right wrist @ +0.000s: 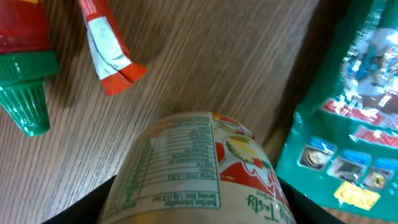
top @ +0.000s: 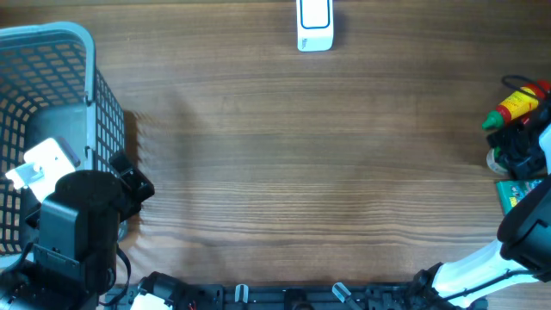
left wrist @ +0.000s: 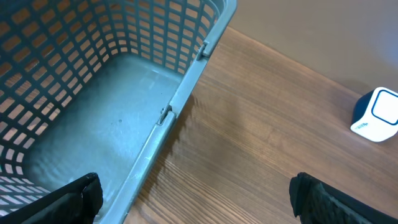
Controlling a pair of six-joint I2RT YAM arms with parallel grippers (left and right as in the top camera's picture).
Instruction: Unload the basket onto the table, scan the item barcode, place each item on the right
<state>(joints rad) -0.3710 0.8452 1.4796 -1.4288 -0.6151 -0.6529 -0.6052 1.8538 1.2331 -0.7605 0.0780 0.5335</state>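
Straddling the can (right wrist: 186,162) to release it, the right tool (right wrist: 199,202) shows no clear grip; I cannot tell. The left tool (left wrist: 199,199) hangs open.

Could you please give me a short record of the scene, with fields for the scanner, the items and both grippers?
scanner: white and blue barcode scanner, far edge of the wooden table
basket: blue plastic mesh basket, left side
items: red sauce bottle with green cap, teal foil packet, labelled round can, right side
left gripper: open, above basket edge
right gripper: straddles the can; grip unclear
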